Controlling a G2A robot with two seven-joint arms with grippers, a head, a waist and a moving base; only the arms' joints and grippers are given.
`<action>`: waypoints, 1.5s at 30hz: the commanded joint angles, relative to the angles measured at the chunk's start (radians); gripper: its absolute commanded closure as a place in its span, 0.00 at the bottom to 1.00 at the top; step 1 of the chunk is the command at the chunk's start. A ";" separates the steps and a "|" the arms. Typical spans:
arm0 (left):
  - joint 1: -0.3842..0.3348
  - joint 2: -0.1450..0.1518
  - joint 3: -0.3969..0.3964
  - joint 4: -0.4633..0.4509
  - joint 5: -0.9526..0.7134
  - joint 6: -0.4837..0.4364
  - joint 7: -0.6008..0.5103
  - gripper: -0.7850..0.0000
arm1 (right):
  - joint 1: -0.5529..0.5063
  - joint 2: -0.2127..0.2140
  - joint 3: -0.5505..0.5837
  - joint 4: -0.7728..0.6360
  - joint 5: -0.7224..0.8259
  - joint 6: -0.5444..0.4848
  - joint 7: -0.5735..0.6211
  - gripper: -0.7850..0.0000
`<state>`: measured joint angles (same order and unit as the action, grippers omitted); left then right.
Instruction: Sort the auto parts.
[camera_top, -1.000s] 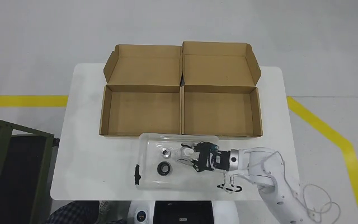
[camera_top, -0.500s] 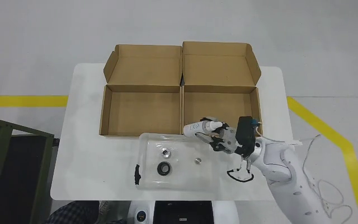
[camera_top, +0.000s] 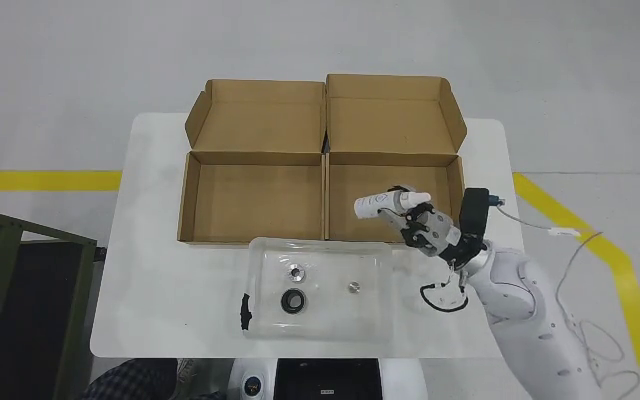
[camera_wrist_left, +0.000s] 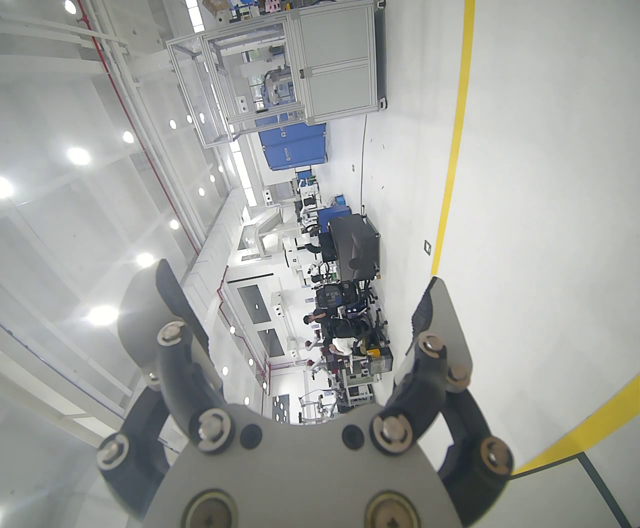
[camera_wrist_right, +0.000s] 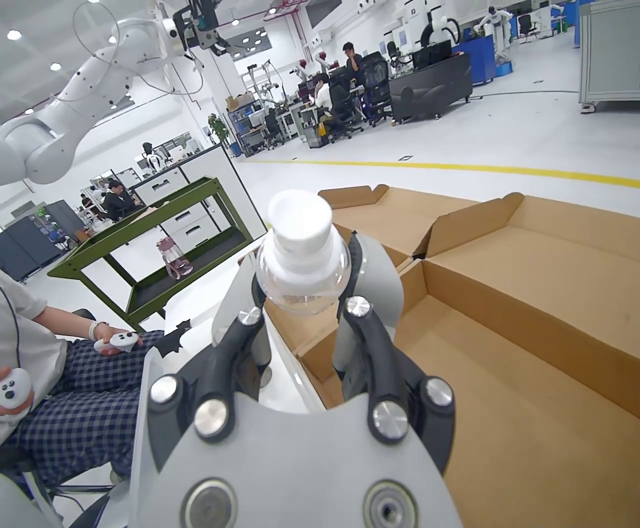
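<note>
Pinched between the right fingers (camera_wrist_right: 382, 285) (smooth pale-grey plastic on matt black links, shiny metal screws) is a long white labelled bottle with a matt white plastic cap (camera_wrist_right: 300, 250). Below the fingers are matt brown corrugated cardboard boxes (camera_wrist_right: 500, 380). Off to their side there's a glossy see-through plastic tray (camera_top: 370, 318) on the smooth white counter (camera_top: 150, 250).

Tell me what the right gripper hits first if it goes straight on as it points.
Gripping the white-capped part, the right gripper points across the right box at the wall shared with the left box. It may pass above that wall; height is unclear.
</note>
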<state>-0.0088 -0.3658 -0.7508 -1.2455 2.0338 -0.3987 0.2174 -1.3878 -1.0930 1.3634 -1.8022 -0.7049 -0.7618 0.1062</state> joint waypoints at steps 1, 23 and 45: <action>0.000 0.000 0.000 0.000 0.000 0.000 0.000 0.00 | 0.006 0.000 -0.001 -0.005 -0.031 0.024 0.015 1.00; 0.000 0.000 0.000 0.000 0.000 0.000 0.000 0.00 | 0.184 -0.020 -0.128 -0.004 -0.327 0.274 0.163 1.00; 0.000 0.000 0.000 0.000 0.000 0.000 0.000 0.00 | 0.437 -0.074 -0.331 0.239 -0.402 0.379 0.318 1.00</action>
<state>-0.0088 -0.3658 -0.7508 -1.2455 2.0338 -0.3987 0.2174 -0.9556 -1.1648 1.0382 -1.5669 -1.1029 -0.3881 0.4216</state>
